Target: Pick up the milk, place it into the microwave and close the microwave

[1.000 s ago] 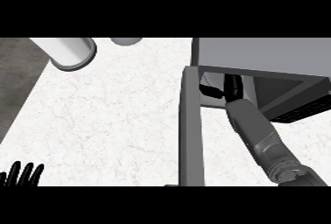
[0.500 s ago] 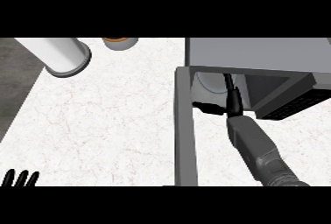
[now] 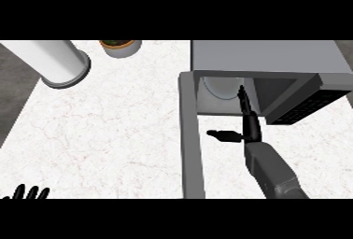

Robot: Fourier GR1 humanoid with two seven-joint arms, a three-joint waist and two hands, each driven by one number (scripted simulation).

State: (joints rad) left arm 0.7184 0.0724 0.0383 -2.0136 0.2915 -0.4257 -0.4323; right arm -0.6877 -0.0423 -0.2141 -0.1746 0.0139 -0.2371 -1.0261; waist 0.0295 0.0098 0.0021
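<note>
Since the earlier frame the right hand [image 3: 250,126] has drawn back a little from the microwave [image 3: 262,56] at the upper right, and its thumb now juts out to the left. The glass plate, a pale shape, sits inside the cavity just left of the fingertips, but I can't make out the milk there, so it is unclear whether the placing is done, and the open door [image 3: 189,140] is still left to close. The right hand is released, its fingers straight and pointing up the frame, while the left hand [image 3: 27,193] rests open at the lower left.
</note>
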